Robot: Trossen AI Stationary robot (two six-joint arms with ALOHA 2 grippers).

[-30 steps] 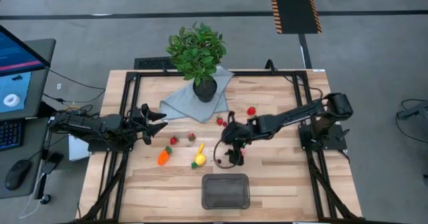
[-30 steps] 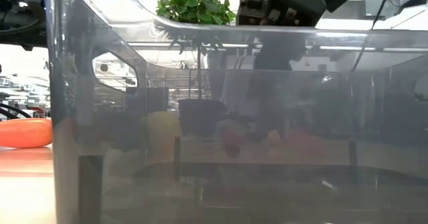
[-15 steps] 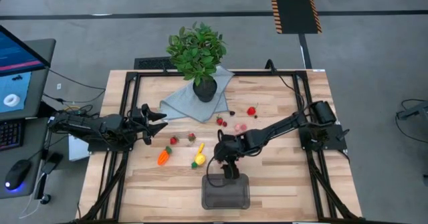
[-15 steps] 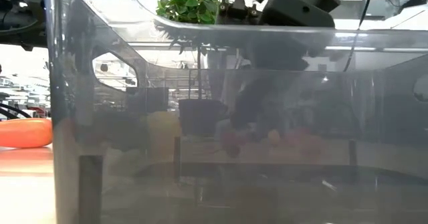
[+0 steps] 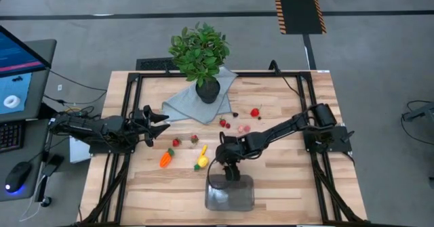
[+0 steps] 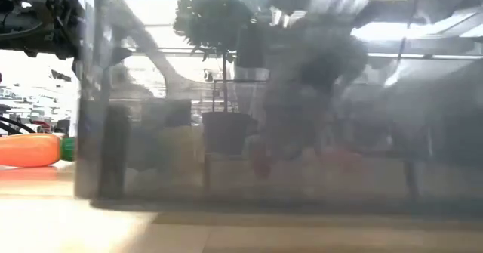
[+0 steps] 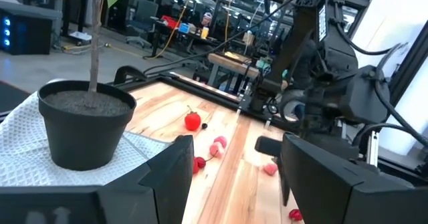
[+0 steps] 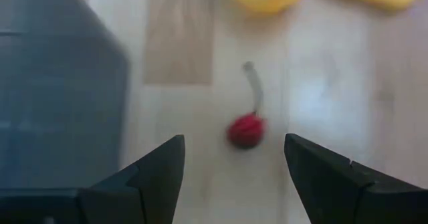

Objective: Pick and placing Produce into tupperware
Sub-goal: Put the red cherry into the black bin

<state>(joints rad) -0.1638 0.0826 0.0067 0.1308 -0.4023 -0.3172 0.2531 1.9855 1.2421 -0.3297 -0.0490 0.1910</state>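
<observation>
On the wooden table [image 5: 285, 179], the right arm reaches in from the right edge, stretched low and folded at the elbow, its wrist bent down at the far rim of the tupperware [image 5: 229, 194], which sits near the front edge, mid-table. The right gripper [image 5: 232, 173] hangs there with its fingers spread and nothing between them; its wrist view shows a small red cherry [image 8: 245, 130] lying on the bare wood beyond the fingers, just beside the tub's wall. The left arm lies along the left edge, its left gripper [image 5: 160, 125] parted, holding nothing, pointing across the table to the right. Between the arms lie the orange carrot [image 5: 165, 159], the yellow banana [image 5: 202, 156], and a strawberry [image 5: 255, 112] farther back.
</observation>
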